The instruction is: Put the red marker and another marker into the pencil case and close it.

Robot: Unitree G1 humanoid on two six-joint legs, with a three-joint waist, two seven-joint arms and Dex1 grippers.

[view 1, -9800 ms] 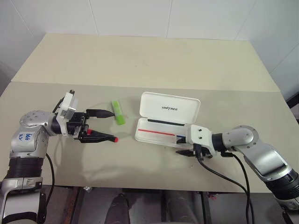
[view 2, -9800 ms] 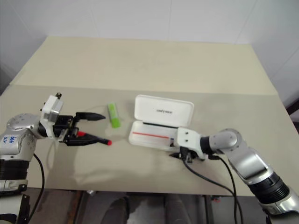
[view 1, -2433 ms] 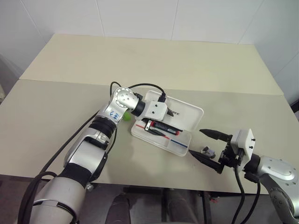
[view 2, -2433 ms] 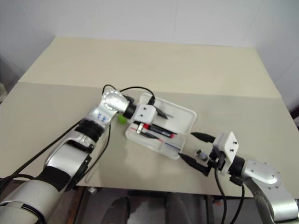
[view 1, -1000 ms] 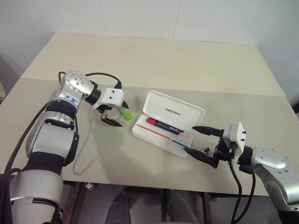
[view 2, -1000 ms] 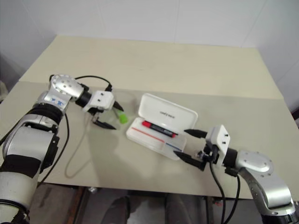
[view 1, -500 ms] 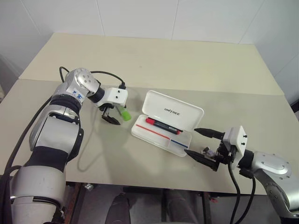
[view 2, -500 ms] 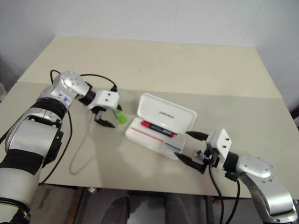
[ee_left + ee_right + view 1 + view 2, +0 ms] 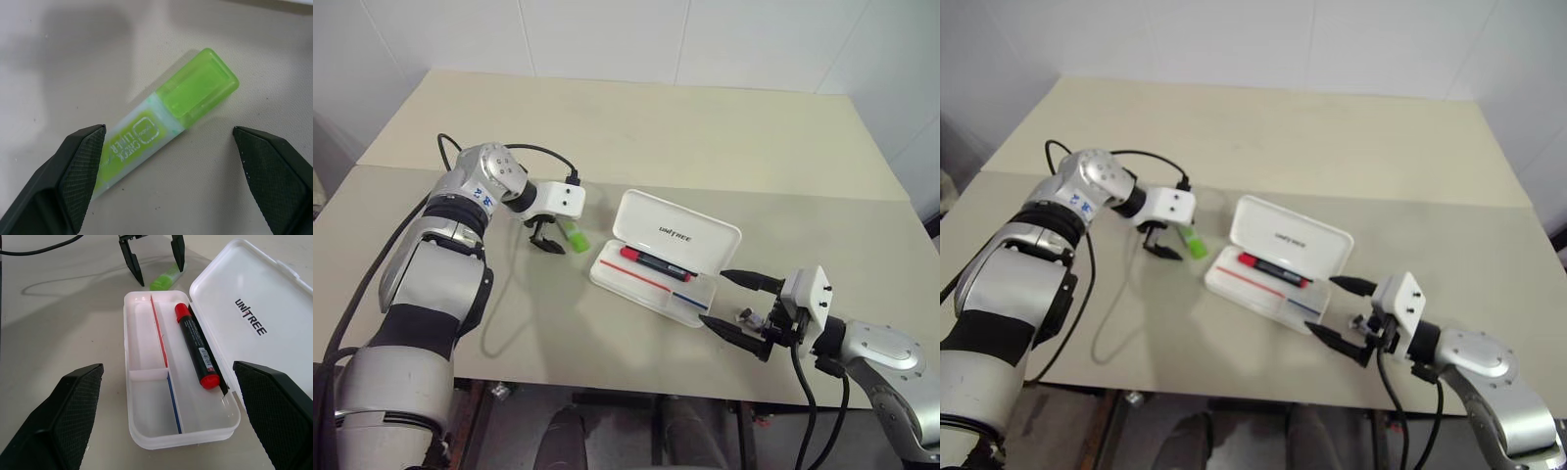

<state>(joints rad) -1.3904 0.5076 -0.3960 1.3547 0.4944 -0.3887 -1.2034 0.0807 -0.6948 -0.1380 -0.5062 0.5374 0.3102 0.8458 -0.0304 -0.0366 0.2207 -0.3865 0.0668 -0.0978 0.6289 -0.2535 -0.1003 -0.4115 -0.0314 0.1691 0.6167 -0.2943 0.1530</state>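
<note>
Red marker lies in the case; left gripper, fingers apart, straddles the highlighter and must next clamp it; right gripper fingers also apart.

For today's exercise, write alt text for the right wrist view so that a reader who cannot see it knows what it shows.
An open white pencil case lies on a beige table, with the red marker in the compartment nearest its raised lid. Beyond the case, the left gripper stands open beside a lime-green highlighter. The right gripper's own black fingers frame the scene, spread wide.
</note>
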